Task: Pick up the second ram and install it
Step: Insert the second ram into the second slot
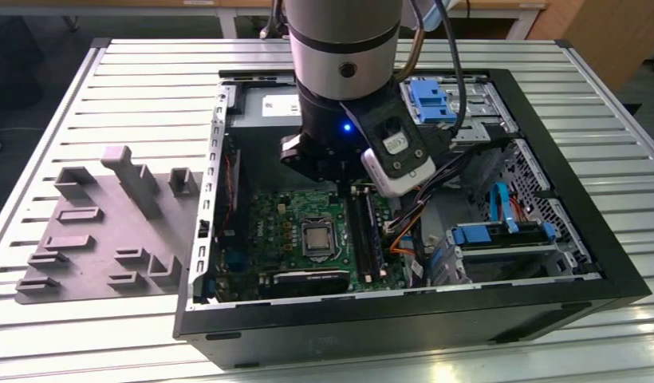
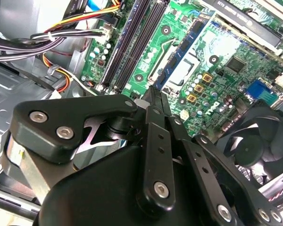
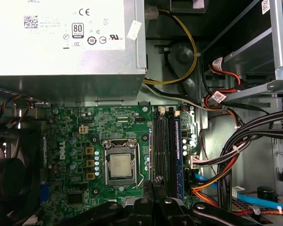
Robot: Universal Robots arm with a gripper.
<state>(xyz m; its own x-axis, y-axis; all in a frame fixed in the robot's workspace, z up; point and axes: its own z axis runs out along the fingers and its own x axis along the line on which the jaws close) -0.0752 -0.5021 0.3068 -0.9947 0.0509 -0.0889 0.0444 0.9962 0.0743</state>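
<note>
1. Black against green at the working end: fingers [image 2: 156, 127] drawn together with hardly any gap; pinched between the tips, a long, narrow, blue memory stick [image 2: 152, 94], its face with dark chips plainly seen; taken for the second ram by judgement.
2. Held low inside the open black computer case [image 1: 412, 327], just above the green circuit board [image 3: 80, 141], near one end of the long black slots [image 3: 162, 141] beside the silver processor socket [image 3: 119, 165].
3. Done, by the look of it: the pickup; well apart from the grey moulded plastic tray [image 1: 98, 239] on the ribbed metal surface [image 1: 146, 80] at the exterior view's left.
4. Left: the seating itself; no sign yet of the memory stick pressed into a slot.
5. Possibly filled already: the slot nearest the cables, marked by a bluish strip [image 3: 177, 146]; hard to confirm.
6. Small and dark in the exterior view below the black gripper body: the fingertips; in sight in the second wrist view: most of the memory stick's length; impossible to judge: its alignment with any slot.
</note>
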